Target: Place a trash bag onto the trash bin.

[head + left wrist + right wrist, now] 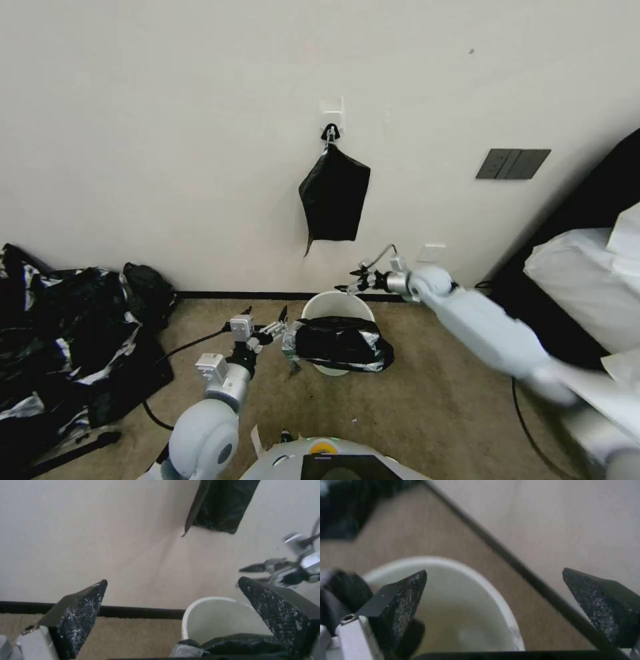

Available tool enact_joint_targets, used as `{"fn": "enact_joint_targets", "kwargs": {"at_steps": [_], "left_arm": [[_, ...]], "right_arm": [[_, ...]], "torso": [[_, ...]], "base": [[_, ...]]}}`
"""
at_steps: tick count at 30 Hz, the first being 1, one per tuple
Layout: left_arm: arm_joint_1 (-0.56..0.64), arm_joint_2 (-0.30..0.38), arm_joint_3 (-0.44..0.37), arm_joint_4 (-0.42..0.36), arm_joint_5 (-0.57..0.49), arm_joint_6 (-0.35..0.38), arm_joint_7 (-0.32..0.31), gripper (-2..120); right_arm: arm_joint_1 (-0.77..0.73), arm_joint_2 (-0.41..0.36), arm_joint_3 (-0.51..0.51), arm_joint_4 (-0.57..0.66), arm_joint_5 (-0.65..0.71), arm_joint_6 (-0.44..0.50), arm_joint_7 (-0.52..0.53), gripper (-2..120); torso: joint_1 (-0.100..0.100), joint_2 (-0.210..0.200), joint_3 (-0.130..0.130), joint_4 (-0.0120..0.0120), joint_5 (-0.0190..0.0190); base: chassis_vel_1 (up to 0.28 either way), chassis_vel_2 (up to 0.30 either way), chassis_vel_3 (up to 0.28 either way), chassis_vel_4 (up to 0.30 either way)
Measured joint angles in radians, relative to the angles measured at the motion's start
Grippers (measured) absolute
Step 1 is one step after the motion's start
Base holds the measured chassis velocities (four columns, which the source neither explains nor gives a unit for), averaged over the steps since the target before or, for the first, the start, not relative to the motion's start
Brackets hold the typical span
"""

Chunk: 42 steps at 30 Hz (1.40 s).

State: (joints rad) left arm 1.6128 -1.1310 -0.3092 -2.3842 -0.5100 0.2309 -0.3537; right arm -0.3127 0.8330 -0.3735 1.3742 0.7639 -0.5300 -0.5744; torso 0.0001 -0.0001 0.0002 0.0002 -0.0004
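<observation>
Head view shows the bag (341,343) draped over the bin's (333,305) near rim; wrist views show left pincer (171,590) and right pincer (493,580) wide open, empty.

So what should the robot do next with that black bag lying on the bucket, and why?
Probably lower the open left end effector onto the near edge of the trash bag and grip it. The bag lies crumpled over the front rim of the trash bin, not lining it, and neither end effector holds anything. The right end effector, also open, hovers above the bin's far rim.
</observation>
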Motion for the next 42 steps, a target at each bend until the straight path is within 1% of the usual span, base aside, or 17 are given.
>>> {"fn": "enact_joint_targets", "kwargs": {"at_steps": [1, 7, 12, 13, 16, 17, 19, 20, 21, 22, 23, 26, 30, 31, 34, 35, 42], "left_arm": [[0.001, -0.004, -0.003, -0.004, 0.002, 0.0, 0.0, 100], [-0.001, -0.013, -0.005, -0.01, 0.004, 0.0, 0.001, 100], [-0.006, -0.019, -0.003, -0.013, 0.004, 0.0, 0.003, 100], [-0.006, -0.022, -0.001, -0.013, 0.004, 0.0, 0.003, 100], [-0.008, -0.023, -0.001, -0.013, 0.003, 0.0, 0.003, 100], [-0.014, -0.023, -0.002, -0.011, 0.003, -0.003, 0.002, 100], [-0.014, -0.023, -0.002, -0.011, 0.003, -0.003, 0.002, 100], [-0.02, -0.017, -0.005, -0.006, 0.0, -0.005, 0.001, 100], [-0.02, -0.017, -0.005, -0.006, 0.0, -0.005, 0.001, 100], [-0.028, -0.009, -0.006, -0.005, -0.001, -0.006, 0.001, 100], [-0.028, -0.009, -0.006, -0.005, -0.001, -0.006, 0.001, 100], [-0.033, -0.012, 0.007, -0.003, 0.013, -0.007, 0.001, 100], [-0.031, -0.015, 0.013, -0.002, 0.024, -0.01, 0.002, 100], [-0.023, -0.027, 0.028, -0.003, 0.039, -0.018, 0.003, 100], [-0.022, -0.028, 0.029, -0.005, 0.04, -0.019, 0.003, 100], [-0.02, -0.027, 0.028, -0.01, 0.04, -0.019, 0.003, 100], [-0.01, -0.031, 0.029, -0.019, 0.048, -0.02, 0.004, 100]], "right_arm": [[0.053, 0.011, -0.066, -0.039, -0.005, -0.03, -0.014, 100], [0.16, 0.046, -0.225, -0.116, -0.007, -0.125, -0.012, 100], [0.184, 0.091, -0.263, -0.17, -0.015, -0.179, 0.045, 99], [0.186, 0.103, -0.268, -0.184, -0.018, -0.182, 0.055, 93], [0.191, 0.109, -0.278, -0.194, -0.022, -0.183, 0.058, 91], [0.203, 0.112, -0.301, -0.201, -0.026, -0.183, 0.063, 80], [0.203, 0.112, -0.301, -0.201, -0.026, -0.183, 0.063, 80], [0.214, 0.11, -0.327, -0.2, -0.026, -0.183, 0.067, 72], [0.214, 0.11, -0.327, -0.2, -0.026, -0.183, 0.067, 72], [0.224, 0.105, -0.347, -0.195, -0.026, -0.183, 0.073, 64], [0.224, 0.105, -0.347, -0.195, -0.026, -0.183, 0.073, 64], [0.226, 0.105, -0.351, -0.192, -0.023, -0.182, 0.088, 48], [0.226, 0.106, -0.354, -0.191, -0.022, -0.182, 0.091, 43], [0.236, 0.112, -0.369, -0.19, -0.014, -0.181, 0.095, 28], [0.24, 0.114, -0.373, -0.19, -0.012, -0.181, 0.098, 24], [0.249, 0.111, -0.381, -0.184, 0.009, -0.18, 0.111, 15], [0.255, 0.067, -0.394, -0.131, 0.091, -0.179, 0.169, 7]], "torso": [[0.0, 0.0, 0.0, -0.0001, 0.0009], [0.0, 0.0, 0.0, -0.0001, 0.0001], [0.0, 0.0, 0.0, -0.0002, 0.0004], [0.0, 0.0, 0.0, 0.0, 0.0005], [0.0, 0.0, 0.0, 0.0, 0.0004], [0.0, 0.0, 0.0, -0.0002, 0.0005], [0.0, 0.0, 0.0, -0.0002, 0.0005], [0.0, 0.0, 0.0, -0.0002, 0.0004], [0.0, 0.0, 0.0, -0.0002, 0.0004], [0.0, 0.0, 0.0, -0.0003, 0.0003], [0.0, 0.0, 0.0, -0.0003, 0.0003], [0.0, 0.0, 0.0, -0.0003, 0.0005], [0.0, 0.0, 0.0, -0.0002, 0.0003], [0.0, 0.0, 0.0, -0.0001, 0.0004], [0.0, 0.0, 0.0, -0.0001, 0.0004], [0.0, 0.0, 0.0, 0.0, 0.0004], [0.0, 0.0, 0.0, -0.0001, 0.0001]], "base": [[0.0, 0.0, 0.0, 0.0], [0.0, 0.0, 0.0, 0.0], [0.0, 0.0, 0.0, 0.0], [0.0, 0.0, 0.0, 0.0], [0.0, 0.0, 0.0, 0.0], [0.0, 0.0, 0.0, 0.0], [0.0, 0.0, 0.0, 0.0], [0.0, 0.0, 0.0, 0.0], [0.0, 0.0, 0.0, 0.0], [0.0, 0.0, 0.0, 0.0], [0.0, 0.0, 0.0, 0.0], [0.0, 0.0, 0.0, 0.0], [0.0, 0.0, 0.0, 0.0], [0.0, 0.0, 0.0, 0.0], [0.0, 0.0, 0.0, 0.0], [0.0, 0.0, 0.0, 0.0], [0.0, 0.0, 0.0, 0.0]]}}
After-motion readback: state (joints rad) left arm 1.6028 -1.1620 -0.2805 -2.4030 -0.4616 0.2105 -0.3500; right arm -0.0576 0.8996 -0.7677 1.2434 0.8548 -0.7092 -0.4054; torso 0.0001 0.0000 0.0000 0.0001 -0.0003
